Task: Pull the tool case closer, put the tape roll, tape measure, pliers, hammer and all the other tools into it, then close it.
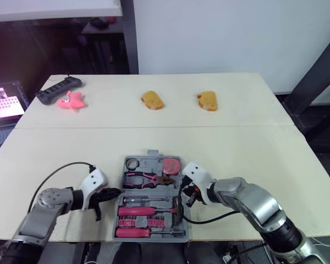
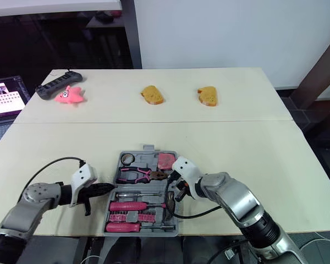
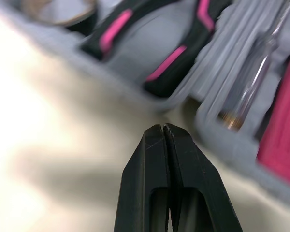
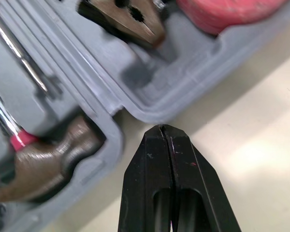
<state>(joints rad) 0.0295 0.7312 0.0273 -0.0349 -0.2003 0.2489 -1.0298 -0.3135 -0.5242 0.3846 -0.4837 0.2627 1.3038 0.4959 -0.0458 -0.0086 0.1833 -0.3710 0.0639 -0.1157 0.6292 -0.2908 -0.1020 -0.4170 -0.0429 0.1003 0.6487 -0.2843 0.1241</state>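
The grey tool case [image 1: 154, 165] lies open near the table's front edge. In it are the tape roll [image 1: 132, 163], the pink tape measure [image 1: 172, 164], the pliers [image 1: 146, 178], the hammer [image 1: 177, 208] and pink-handled screwdrivers [image 1: 135, 232]. My left gripper [image 1: 114, 192] is shut and empty, its tip at the case's left rim beside the pliers' handles [image 3: 174, 58]. At the case's right rim my right gripper [image 1: 186, 197] is also shut on nothing, its tip [image 4: 160, 129] close to the hammer head [image 4: 43, 166] and the pliers' nose [image 4: 130, 19].
Two yellow bread-like pieces [image 1: 152, 100] [image 1: 207, 100] lie at the back of the table. A pink starfish toy [image 1: 70, 100] and a black power strip [image 1: 58, 89] are at the back left. A laptop [image 1: 3, 104] stands off the table's left side.
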